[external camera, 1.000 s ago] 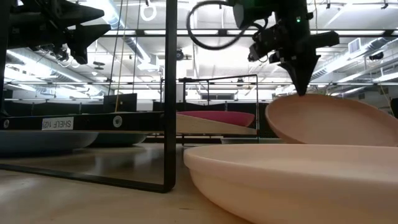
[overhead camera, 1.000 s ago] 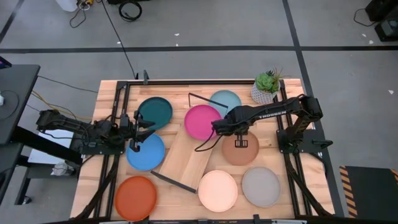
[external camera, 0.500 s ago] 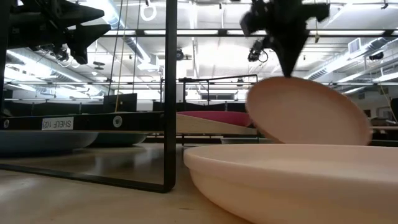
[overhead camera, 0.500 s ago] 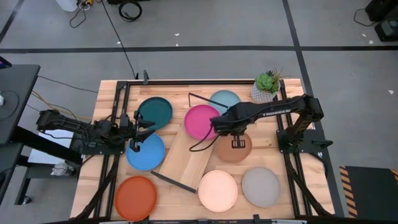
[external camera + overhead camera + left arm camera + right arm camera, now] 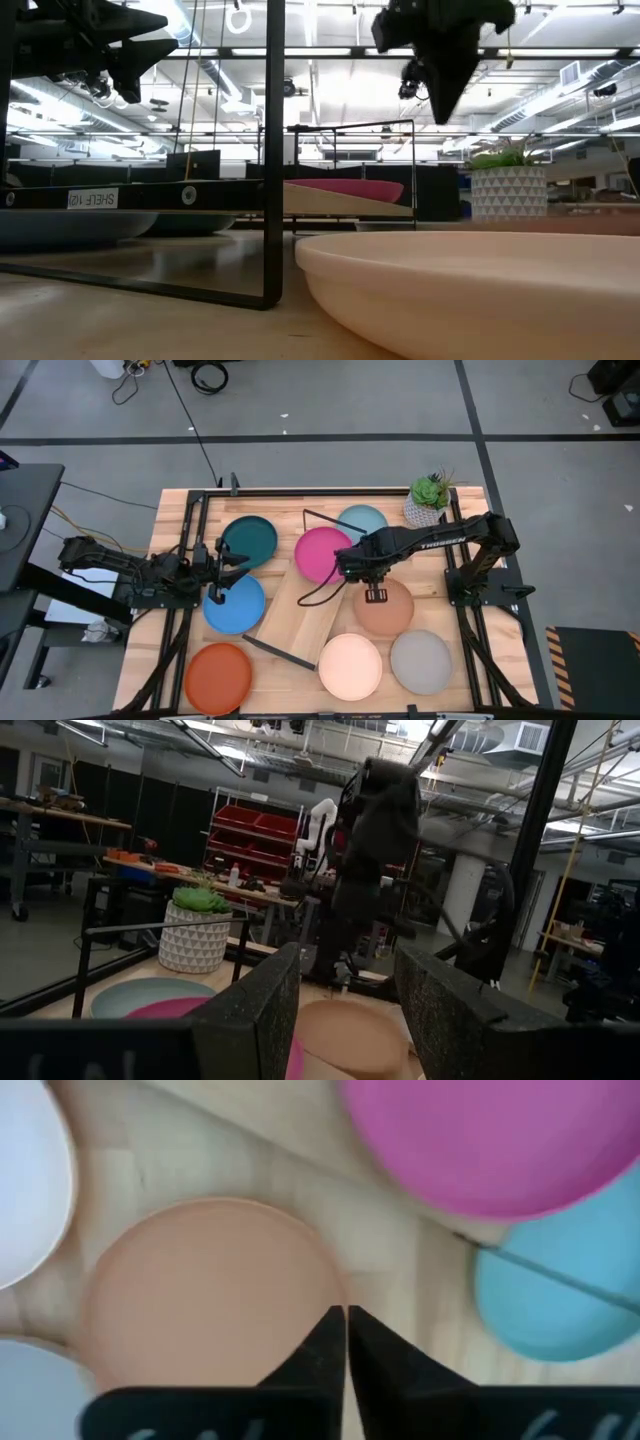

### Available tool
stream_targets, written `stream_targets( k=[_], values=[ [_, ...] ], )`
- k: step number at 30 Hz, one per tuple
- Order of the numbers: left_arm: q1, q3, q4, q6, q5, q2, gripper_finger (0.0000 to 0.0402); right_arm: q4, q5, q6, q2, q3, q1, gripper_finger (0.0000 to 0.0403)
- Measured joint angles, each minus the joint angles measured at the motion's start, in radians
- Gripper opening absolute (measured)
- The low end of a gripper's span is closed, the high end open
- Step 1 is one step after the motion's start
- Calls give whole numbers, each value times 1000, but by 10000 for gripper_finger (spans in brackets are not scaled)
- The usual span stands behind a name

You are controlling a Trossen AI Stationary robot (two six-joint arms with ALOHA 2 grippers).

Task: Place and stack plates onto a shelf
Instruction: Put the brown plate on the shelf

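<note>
My right gripper [image 5: 375,594] [image 5: 346,1316] hangs shut well above the far-left rim of the terracotta plate [image 5: 384,608] [image 5: 210,1290], clear of it [image 5: 440,115]. That plate lies flat on the tabletop. The shelf [image 5: 305,608] lies slantwise mid-table, and the magenta plate [image 5: 324,555] rests on its far end. The light blue plate [image 5: 364,518] sits behind it. Dark teal [image 5: 248,541], blue [image 5: 234,604], orange-red [image 5: 218,677], cream [image 5: 350,665] and grey [image 5: 420,660] plates lie flat on the table. My left gripper [image 5: 222,567] [image 5: 345,1010] waits open between the teal and blue plates.
A potted plant [image 5: 428,500] stands at the far right corner. The shelf's black wire frames [image 5: 322,522] [image 5: 277,651] stick out at both ends; one stands close in the low view [image 5: 273,150]. Bare board shows on the shelf's near half.
My right gripper held the terracotta plate tilted by its rim and carried it a little toward the table's left while rising. The plate has left the fingers and fallen flat onto the table. The left arm kept still.
</note>
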Motion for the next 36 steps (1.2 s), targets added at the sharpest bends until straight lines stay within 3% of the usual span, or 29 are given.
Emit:
stream_targets(
  k=[4,12,20,28,36],
  values=[
    [0,0,-2,0,0,0,172,71,-34,19,0,-119,1,68],
    [0,0,-1,0,0,0,172,217,-2,8,-3,-338,-45,132],
    [0,0,-1,0,0,0,172,297,-2,20,-25,-468,-127,157],
    [0,0,-4,0,0,0,172,379,26,5,-25,-558,-147,140],
    [0,0,-5,0,0,0,172,373,11,-30,-26,-561,-151,23]
  ],
)
